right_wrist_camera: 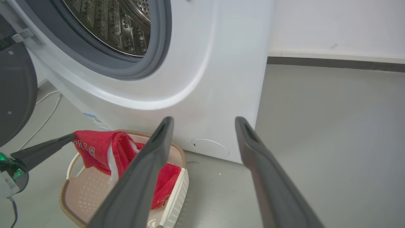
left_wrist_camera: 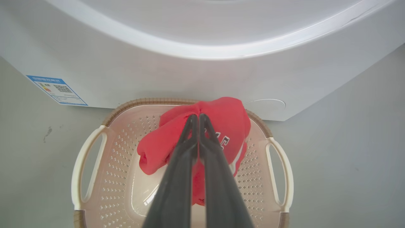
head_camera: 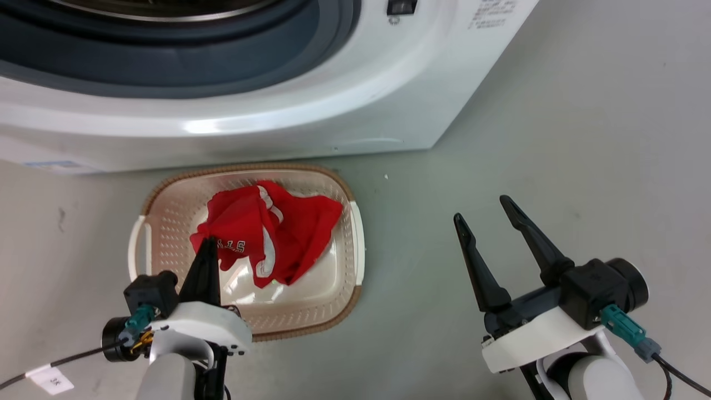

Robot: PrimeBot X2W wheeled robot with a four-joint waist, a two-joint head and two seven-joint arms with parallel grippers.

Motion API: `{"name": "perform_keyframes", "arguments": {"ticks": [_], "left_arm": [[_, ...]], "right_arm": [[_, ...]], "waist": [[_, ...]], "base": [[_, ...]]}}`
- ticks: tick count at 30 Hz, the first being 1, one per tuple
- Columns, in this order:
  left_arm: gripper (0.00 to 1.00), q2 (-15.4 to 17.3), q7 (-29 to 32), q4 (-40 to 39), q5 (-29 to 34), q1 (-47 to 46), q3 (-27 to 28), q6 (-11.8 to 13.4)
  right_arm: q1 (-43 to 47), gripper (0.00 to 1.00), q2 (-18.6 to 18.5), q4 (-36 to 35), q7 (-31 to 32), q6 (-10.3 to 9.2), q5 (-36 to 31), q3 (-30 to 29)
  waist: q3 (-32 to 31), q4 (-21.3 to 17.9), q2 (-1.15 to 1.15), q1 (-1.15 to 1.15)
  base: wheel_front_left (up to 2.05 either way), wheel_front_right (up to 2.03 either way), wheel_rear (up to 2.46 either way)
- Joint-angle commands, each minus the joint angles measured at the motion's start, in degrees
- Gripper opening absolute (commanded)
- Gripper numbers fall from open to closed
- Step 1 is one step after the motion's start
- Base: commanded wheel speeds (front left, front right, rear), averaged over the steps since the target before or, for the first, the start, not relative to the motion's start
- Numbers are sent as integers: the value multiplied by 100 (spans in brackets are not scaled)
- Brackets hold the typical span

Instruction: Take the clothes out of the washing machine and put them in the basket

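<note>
Left gripper [head_camera: 209, 241], lower left of the head view: both dark fingers pressed together, pinching a fold of the red clothes [head_camera: 289, 233]. Its own wrist view confirms the tips [left_wrist_camera: 197, 116] are closed on the fabric [left_wrist_camera: 221, 114], directly above the basket [left_wrist_camera: 142, 102].

Right gripper [head_camera: 481, 208]: fingers spread wide, nothing between them, over bare grey floor [head_camera: 555, 166] well to the right of the basket [head_camera: 244, 166].

Clothes: one red bundle with white trim and white lettering. The right wrist view shows the upper edge [right_wrist_camera: 95, 144] lifted at the left gripper's tip [right_wrist_camera: 74, 136]; the rest drapes down inside the basket [right_wrist_camera: 177, 190].

Basket: cream, perforated, brown rim, on the floor.

Washing machine [head_camera: 333, 111]: white, right behind the basket, its front panel nearly touching the far rim. Grey door seal [head_camera: 166, 66] visible. Steel drum [right_wrist_camera: 110, 25] seen through the opening; dark door [right_wrist_camera: 12, 88] swung open above and left of the basket. Blue-edged sticker [left_wrist_camera: 57, 90] sits low on the panel, left of the basket.
</note>
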Motion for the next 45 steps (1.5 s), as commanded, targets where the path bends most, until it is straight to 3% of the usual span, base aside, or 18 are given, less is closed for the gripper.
{"name": "perform_keyframes", "arguments": {"ticks": [1,15,25,26,28,37,42,45], "left_arm": [[0,-6,-15,114,46,-159,55,-20],[0,258,-14,2121,226,-1483,814,-12],[0,543,-14,3552,172,-2059,1112,146],[22,545,-14,3657,184,-2074,1105,134],[100,544,-14,3779,216,-2062,1087,137],[100,416,-13,3898,295,-1365,973,-22],[100,325,-14,3580,396,-1106,860,-66],[100,170,-15,2941,501,-814,728,-34]], "right_arm": [[-130,100,8,-9,-44,-4,-16,26],[-513,100,9,-47,-209,-4,5,178],[-588,100,10,77,-328,-4,107,277],[-583,100,10,123,-342,-4,117,272],[-559,100,10,200,-378,-4,149,270],[-267,100,8,635,-393,-4,203,312],[-123,100,8,724,-345,-4,174,182],[94,100,8,730,-218,-4,137,-27]], "waist": [[386,-79,0,-1],[1446,-424,0,-1],[1530,-636,0,-1],[1470,-637,0,-1],[1300,-626,0,-1],[-432,-443,0,-1],[-1035,-348,0,-1],[-1600,-210,0,-1]], "base": [[0,0,0],[0,0,0],[0,0,0],[0,0,0],[0,0,0],[0,0,0],[0,0,0],[0,0,0]]}}
